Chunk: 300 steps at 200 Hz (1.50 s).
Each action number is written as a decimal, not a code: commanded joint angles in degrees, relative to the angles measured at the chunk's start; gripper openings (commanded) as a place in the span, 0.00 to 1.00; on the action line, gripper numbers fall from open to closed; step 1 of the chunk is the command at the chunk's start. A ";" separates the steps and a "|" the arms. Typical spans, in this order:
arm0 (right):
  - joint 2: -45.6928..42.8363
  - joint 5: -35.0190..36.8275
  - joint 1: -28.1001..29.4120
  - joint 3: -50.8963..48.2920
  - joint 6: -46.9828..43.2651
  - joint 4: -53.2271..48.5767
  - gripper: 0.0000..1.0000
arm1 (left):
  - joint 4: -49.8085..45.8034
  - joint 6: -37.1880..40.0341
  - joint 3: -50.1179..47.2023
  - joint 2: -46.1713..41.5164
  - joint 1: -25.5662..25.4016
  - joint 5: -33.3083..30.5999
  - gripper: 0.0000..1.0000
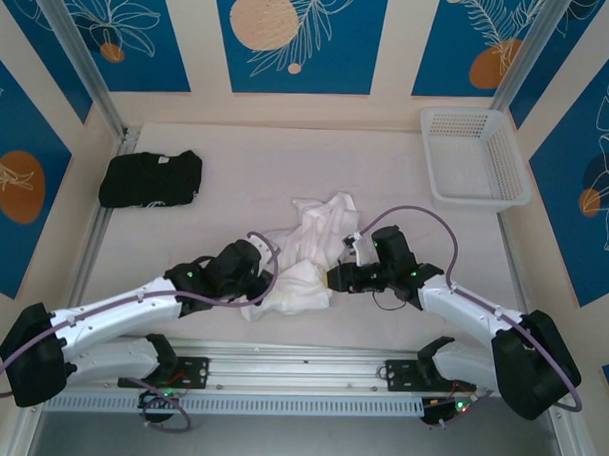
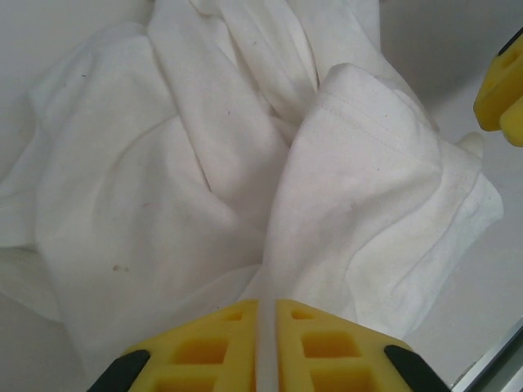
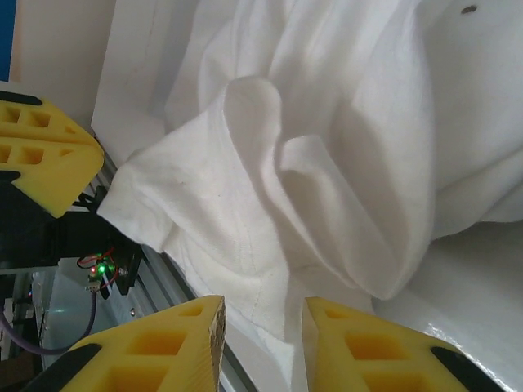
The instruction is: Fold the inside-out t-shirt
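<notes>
The inside-out t-shirt (image 1: 314, 243) lies crumpled in a white heap at the middle of the table. My left gripper (image 1: 254, 288) sits at the heap's near left corner, nearly shut and empty above the t-shirt (image 2: 163, 180); the white cloth lies loose beneath the yellow pads of my left gripper (image 2: 268, 322). My right gripper (image 1: 333, 279) is at the heap's near right side. In the right wrist view my right gripper (image 3: 263, 331) stands open, and a hem corner of the t-shirt (image 3: 343, 122) reaches into the gap without being pinched.
A folded black garment (image 1: 151, 178) lies at the back left. A white mesh basket (image 1: 474, 159) stands at the back right. The aluminium rail (image 1: 300, 363) runs along the near edge, just below the shirt.
</notes>
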 commanded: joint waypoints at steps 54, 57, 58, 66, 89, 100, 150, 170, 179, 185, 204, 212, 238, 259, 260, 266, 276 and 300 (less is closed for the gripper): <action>4.18 -2.88 0.29 2.43 -2.75 -0.32 0.33 | 6.56 3.56 -1.03 -1.99 -0.05 6.82 0.33; 4.44 -3.18 0.35 2.55 -2.74 -0.19 0.33 | 6.81 3.65 -1.04 -1.97 -0.13 7.03 0.34; 4.55 -3.23 0.36 2.59 -2.77 -0.13 0.33 | 6.90 3.70 -0.99 -1.97 -0.14 7.06 0.34; 5.15 -3.91 0.44 2.72 -2.66 0.49 0.33 | 7.36 3.76 -1.04 -1.81 -0.33 7.71 0.35; 6.21 -4.55 0.89 3.02 -2.46 1.23 0.31 | 8.24 4.26 -0.95 -0.85 -0.88 8.48 0.37; 6.40 -4.69 1.06 3.00 -2.37 1.50 0.28 | 8.18 4.49 -0.80 -0.17 -1.05 8.35 0.38; 7.69 -5.48 1.85 3.21 -2.24 1.96 0.18 | 8.38 5.07 -0.42 1.20 -1.22 8.61 0.38; 7.79 -6.13 1.96 3.47 -2.02 2.06 0.09 | 8.98 5.29 -0.60 1.29 -1.39 9.45 0.39; 7.50 -6.63 1.95 3.69 -1.65 2.13 0.04 | 9.52 5.51 -0.68 1.37 -1.62 9.87 0.39; 7.22 -6.96 1.96 3.84 -1.18 2.29 0.01 | 9.82 5.83 -0.77 1.45 -1.79 10.12 0.39; 6.06 -8.78 2.00 4.26 1.12 3.57 0.00 | 11.23 7.51 -0.53 1.50 -3.19 10.60 0.42; 5.74 -9.78 1.95 4.53 2.10 4.09 0.00 | 12.01 8.52 -0.43 1.38 -3.99 10.68 0.43; 4.96 -12.31 1.81 5.51 4.80 5.63 0.00 | 15.44 13.41 -0.42 1.10 -6.48 8.77 0.45; 4.88 -14.79 1.44 6.06 7.23 7.75 0.00 | 18.67 19.12 -1.02 0.89 -7.74 6.75 0.47; 4.91 -14.83 1.43 6.10 7.31 7.79 0.00 | 18.81 19.35 -1.03 0.86 -7.77 6.61 0.48; 4.84 -15.40 1.29 6.24 7.92 8.27 0.00 | 19.50 21.08 -1.11 0.84 -7.88 5.83 0.48; 4.84 -16.05 1.08 6.52 8.71 8.84 0.00 | 20.82 23.88 -1.50 0.87 -7.86 4.86 0.49; 4.90 -17.47 0.50 7.03 10.47 10.20 0.00 | 24.52 28.84 -2.75 1.73 -7.90 3.37 0.51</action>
